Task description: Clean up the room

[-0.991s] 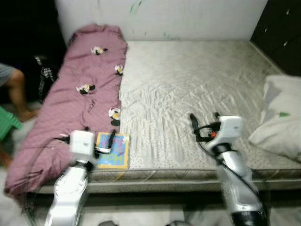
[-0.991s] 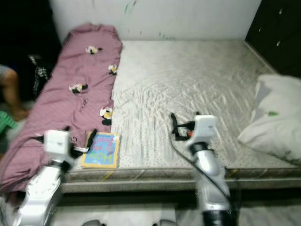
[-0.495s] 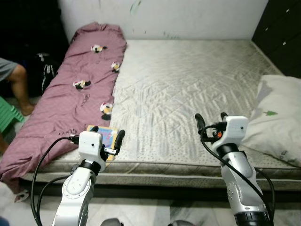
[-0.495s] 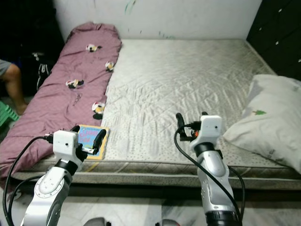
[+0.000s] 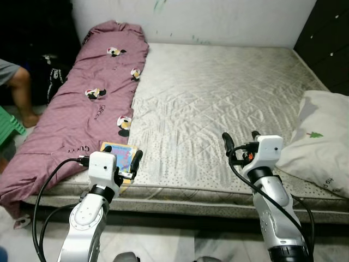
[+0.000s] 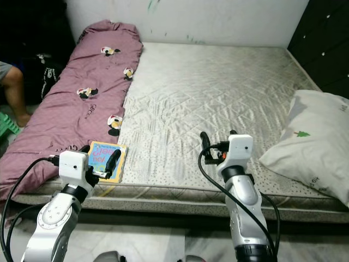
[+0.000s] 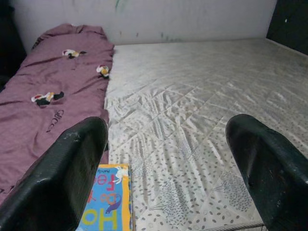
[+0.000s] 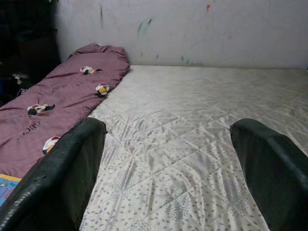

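Note:
A colourful children's book (image 6: 102, 149) lies flat at the mattress's front left corner, beside a purple blanket (image 5: 82, 109) with cartoon prints. My left gripper (image 5: 122, 155) hovers open well above and short of the book with nothing in it; the left wrist view shows the book (image 7: 108, 199) low between its fingers (image 7: 62, 178). My right gripper (image 5: 241, 140) is open and empty above the mattress's front edge, right of centre. A white pillow (image 5: 322, 142) with a small green tree print rests at the bed's right side.
The bare quilted mattress (image 5: 218, 93) runs back to a marked white wall. A person's leg (image 5: 19, 93) and a green stool (image 5: 8, 128) are at the far left on the floor. A dark cabinet (image 5: 327, 38) stands at the right.
The whole picture shifted and sharpened as the camera moved. Both grippers keep the same open pose, and the book, blanket and pillow lie where they were.

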`<state>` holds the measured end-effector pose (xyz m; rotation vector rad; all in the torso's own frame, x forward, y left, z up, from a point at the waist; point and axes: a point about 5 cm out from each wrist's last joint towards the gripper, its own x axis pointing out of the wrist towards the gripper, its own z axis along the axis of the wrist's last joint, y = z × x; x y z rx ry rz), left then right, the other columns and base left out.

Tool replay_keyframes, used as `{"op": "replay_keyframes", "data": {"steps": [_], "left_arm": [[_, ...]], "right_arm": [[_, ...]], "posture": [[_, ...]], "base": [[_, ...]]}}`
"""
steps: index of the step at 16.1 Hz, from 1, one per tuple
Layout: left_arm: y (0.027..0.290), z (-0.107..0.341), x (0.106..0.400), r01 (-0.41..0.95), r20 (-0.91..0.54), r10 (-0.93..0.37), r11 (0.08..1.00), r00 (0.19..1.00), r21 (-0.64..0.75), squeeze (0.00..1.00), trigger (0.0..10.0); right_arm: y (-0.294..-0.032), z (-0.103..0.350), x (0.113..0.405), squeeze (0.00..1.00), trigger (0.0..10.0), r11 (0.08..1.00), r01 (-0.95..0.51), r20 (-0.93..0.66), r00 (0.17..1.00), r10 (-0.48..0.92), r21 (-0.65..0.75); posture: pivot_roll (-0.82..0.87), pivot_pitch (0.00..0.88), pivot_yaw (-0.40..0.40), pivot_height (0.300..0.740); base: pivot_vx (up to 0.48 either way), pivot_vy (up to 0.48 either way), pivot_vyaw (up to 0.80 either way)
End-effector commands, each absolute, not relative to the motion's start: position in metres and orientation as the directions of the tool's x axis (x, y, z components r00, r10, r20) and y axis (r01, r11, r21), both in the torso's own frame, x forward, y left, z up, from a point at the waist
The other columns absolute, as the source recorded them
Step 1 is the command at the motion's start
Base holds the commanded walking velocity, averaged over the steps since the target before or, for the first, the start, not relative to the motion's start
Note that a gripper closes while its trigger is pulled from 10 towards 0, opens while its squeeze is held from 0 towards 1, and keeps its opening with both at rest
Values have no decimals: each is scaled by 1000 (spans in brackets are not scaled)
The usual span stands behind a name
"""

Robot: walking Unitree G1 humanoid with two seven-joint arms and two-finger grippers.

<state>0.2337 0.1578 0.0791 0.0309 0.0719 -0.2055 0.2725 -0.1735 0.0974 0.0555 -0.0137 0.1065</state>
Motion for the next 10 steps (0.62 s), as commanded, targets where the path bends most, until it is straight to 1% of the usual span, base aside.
{"op": "replay_keyframes", "data": {"steps": [1,10], "left_arm": [[159,82,234,202,-61,-200,979,978,31,0,10000],[158,81,234,202,-66,-200,979,978,35,0,10000]], "right_arm": [[-174,98,274,0,10000,993,-105,13,994,104,56],[-174,96,274,0,10000,993,-111,5,994,110,39]], "posture": [[-31,0,-16,740],[-30,0,-18,740]], "base": [[0,-461,-619],[0,-467,0]]}}
